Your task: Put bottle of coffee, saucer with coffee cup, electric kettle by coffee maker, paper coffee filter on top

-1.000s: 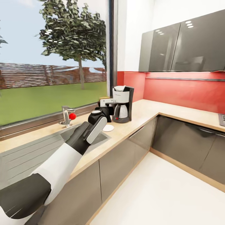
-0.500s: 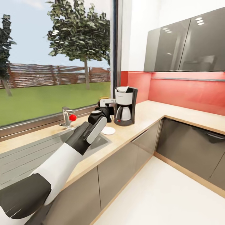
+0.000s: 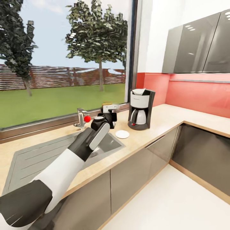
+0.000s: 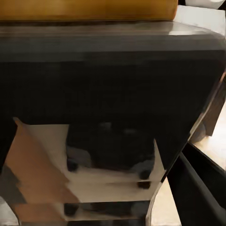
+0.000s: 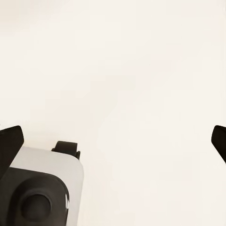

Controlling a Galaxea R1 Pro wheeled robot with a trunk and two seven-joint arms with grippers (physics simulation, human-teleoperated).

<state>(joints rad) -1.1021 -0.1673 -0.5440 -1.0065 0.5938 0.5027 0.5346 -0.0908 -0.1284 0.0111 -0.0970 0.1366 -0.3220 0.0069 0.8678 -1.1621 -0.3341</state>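
Observation:
My left gripper is held over the steel sink, shut on the bottle of coffee, whose pale label and yellow lid show above the fingers. Close up in the left wrist view, the bottle of coffee is a dark jar with its yellow lid at the edge. The coffee maker stands on the kitchen countertop with the paper coffee filter on top. The white saucer lies bare in front of it, right of the sink. My right gripper is open over pale floor.
A faucet with a red knob stands behind the sink, under a large window. Glossy grey wall cabinets hang above the red backsplash at the right. The counter turns a corner to the right; pale floor lies before the base cabinets.
The camera has turned, so the coffee maker, saucer and sink sit further right in the picture. My left gripper keeps its hold on the bottle over the sink.

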